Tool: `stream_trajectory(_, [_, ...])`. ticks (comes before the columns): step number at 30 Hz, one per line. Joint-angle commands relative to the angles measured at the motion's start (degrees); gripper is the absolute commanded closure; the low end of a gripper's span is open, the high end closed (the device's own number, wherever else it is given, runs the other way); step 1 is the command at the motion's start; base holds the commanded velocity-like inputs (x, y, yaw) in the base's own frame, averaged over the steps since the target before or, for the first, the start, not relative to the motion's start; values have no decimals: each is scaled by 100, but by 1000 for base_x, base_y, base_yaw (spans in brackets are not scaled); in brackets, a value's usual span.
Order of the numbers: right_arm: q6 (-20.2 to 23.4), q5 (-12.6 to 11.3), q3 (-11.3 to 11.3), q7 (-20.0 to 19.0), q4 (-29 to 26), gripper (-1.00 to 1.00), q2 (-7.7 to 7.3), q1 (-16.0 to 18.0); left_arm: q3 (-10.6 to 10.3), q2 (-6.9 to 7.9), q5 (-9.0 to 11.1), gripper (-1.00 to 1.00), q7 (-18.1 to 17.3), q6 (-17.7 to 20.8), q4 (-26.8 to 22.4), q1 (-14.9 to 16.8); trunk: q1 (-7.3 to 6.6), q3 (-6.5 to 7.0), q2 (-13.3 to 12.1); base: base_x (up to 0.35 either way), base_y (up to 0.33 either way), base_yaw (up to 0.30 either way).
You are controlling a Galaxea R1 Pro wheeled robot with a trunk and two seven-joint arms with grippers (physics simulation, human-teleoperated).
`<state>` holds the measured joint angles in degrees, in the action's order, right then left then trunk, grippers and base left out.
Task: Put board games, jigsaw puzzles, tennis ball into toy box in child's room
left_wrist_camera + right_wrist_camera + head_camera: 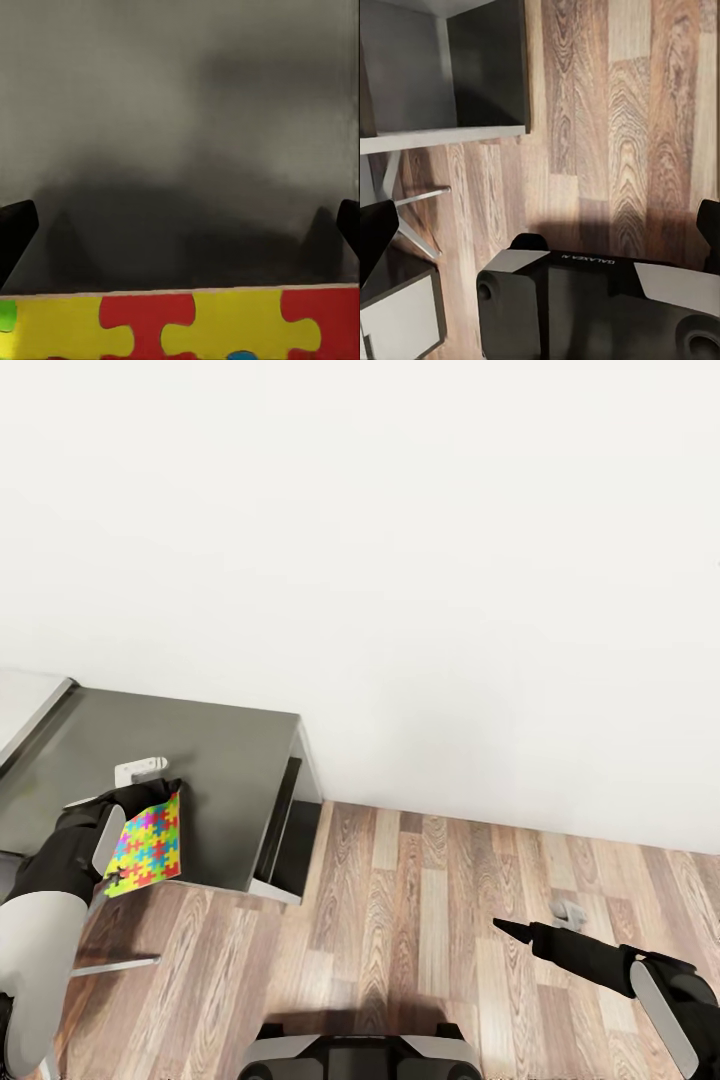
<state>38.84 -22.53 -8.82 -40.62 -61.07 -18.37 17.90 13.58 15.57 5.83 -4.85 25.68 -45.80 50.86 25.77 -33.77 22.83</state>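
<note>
Head view: L arm's fingers [150, 792] wide open, empty, by jigsaw puzzle [147, 844] over table [220, 760]; R arm's fingers [512, 928] apart, empty, above floor [420, 920].

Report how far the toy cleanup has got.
Done: nothing that these views can confirm; no toy box in sight. In hand: nothing; the left tool is open by a jigsaw puzzle at the grey table. The right tool hangs over the wood floor, carrying nothing. Left: boxing this puzzle and, presumably, the other toys.
</note>
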Motion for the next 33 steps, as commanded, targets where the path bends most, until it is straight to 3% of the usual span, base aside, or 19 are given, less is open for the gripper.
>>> stream_trajectory(1, [37,-24,-6,-7,-1,-100,0,3,13,0,59,-100,-7,42,-7,2,2,-8,9,-90,-117,0])
stream_trajectory(33, [36,-24,2,0,1,-100,0,3,14,3,68,-100,-7,33,-7,2,2,-8,9,-24,-7,0])
